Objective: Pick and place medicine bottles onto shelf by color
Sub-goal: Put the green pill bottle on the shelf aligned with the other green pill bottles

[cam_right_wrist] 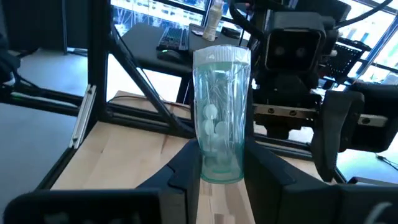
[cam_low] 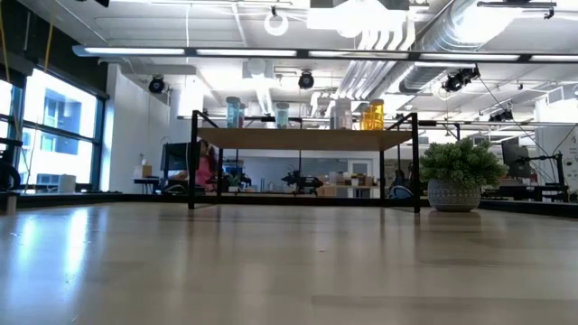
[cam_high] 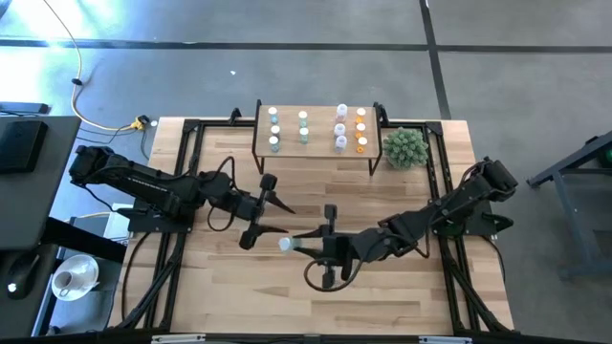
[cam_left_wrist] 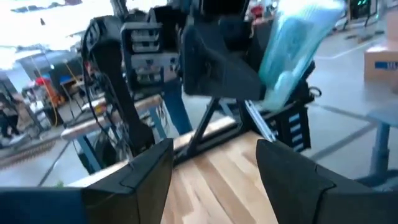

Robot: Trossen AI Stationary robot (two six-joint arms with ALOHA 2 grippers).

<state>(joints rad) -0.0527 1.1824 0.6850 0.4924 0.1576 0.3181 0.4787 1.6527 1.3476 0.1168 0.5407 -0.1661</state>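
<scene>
One pill-filled green bottle (cam_right_wrist: 221, 118) in right claw (cam_right_wrist: 217, 171)

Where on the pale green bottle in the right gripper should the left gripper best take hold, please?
Probably the capped end. The right gripper is shut on the base of the bottle, leaving the upper body and white cap free. In the high view the cap end points toward the open left gripper, so approach from that side, jaws spanning the round body just below the cap.

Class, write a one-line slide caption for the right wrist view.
Right gripper shut on a pale green medicine bottle, facing the open left gripper.
</scene>
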